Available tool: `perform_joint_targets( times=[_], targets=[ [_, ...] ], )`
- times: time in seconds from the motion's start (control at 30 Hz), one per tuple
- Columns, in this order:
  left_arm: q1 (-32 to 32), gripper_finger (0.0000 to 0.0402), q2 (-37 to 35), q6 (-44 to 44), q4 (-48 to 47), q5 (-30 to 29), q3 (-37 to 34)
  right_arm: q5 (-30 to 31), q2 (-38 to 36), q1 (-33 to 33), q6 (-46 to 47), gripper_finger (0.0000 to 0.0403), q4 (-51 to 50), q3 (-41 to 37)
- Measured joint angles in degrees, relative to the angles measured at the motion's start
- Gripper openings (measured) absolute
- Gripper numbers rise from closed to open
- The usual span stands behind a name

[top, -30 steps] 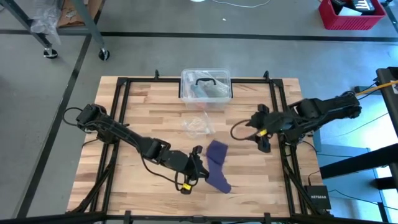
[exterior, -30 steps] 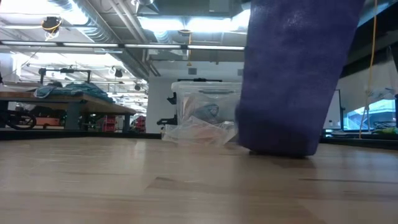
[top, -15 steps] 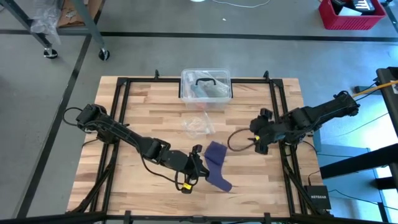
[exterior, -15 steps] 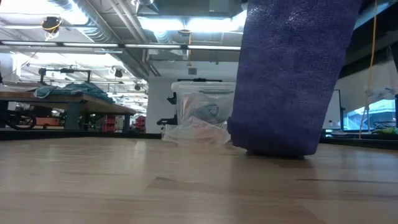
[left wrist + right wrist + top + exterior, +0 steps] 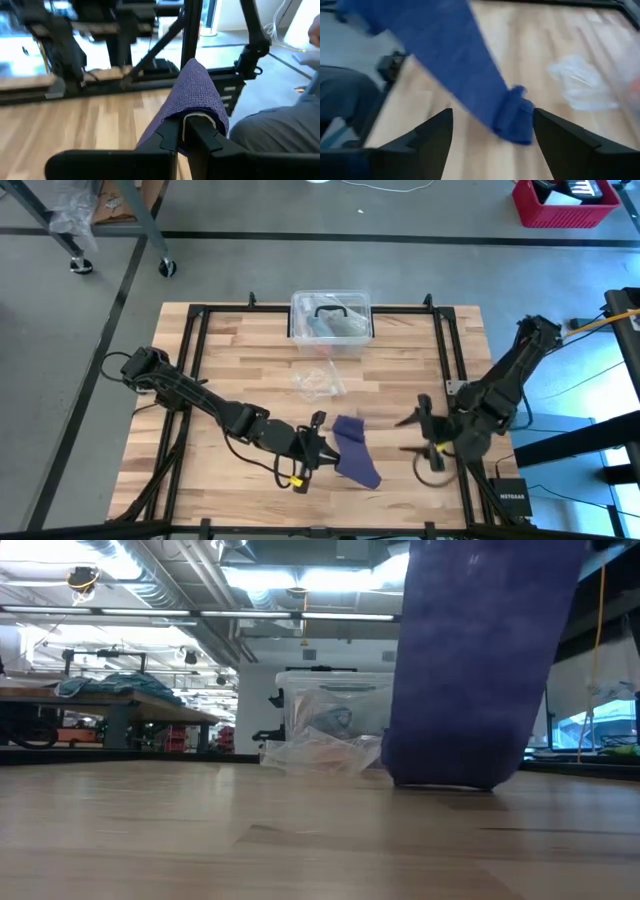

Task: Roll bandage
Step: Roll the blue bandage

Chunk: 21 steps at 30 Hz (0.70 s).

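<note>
The wooden table (image 5: 250, 360) carries everything, and a black frame (image 5: 205, 315) runs along its edges. The left arm (image 5: 190, 395) reaches from the table's left side toward the near middle, and the right arm (image 5: 505, 375) bends down at the right edge. The clear box (image 5: 331, 318) with a black handle stands at the far edge, well apart from both grippers, and it shows also in the low view behind the fabric. The bandage (image 5: 356, 452) is a dark purple strip just to the right of the left gripper (image 5: 318, 448); one end is lifted up in that gripper, and the other part hangs down and lies on the wood toward the far side. In the low view the bandage (image 5: 470, 660) hangs like a wide curtain and its lower edge touches the table. The left gripper is clamped on the bandage; in the left wrist view the fabric (image 5: 195, 100) is draped over the tips of its closed fingers (image 5: 200, 132). The right gripper (image 5: 425, 435) is to the right of the bandage, near but apart from it, with its fingers (image 5: 430, 135) spread wide and holding nothing. The crinkled plastic wrapper (image 5: 318, 380) lies between the box and the left gripper, beyond the bandage.
</note>
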Motion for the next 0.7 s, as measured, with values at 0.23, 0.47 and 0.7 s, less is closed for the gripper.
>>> perform_joint_targets(
  times=[0.23, 0.47, 0.7],
  targets=[
    [1.73, 0.0011, 0.00, 5.57, 4.55, -5.55, 2.17, -6.50, 3.09, 1.17, 1.70, 0.0273, 7.98, -4.43],
    [3.25, 0.0011, 0.35, 4.07, 11.14, -14.93, 3.40, 14.74, 3.45, 2.50, -3.99, 0.0273, 15.68, -6.71],
    [1.79, 0.0011, 1.06, 7.67, 13.68, -19.83, 3.37, 16.59, 3.35, -0.05, -9.81, 0.0273, 39.73, -18.15]
  ],
)
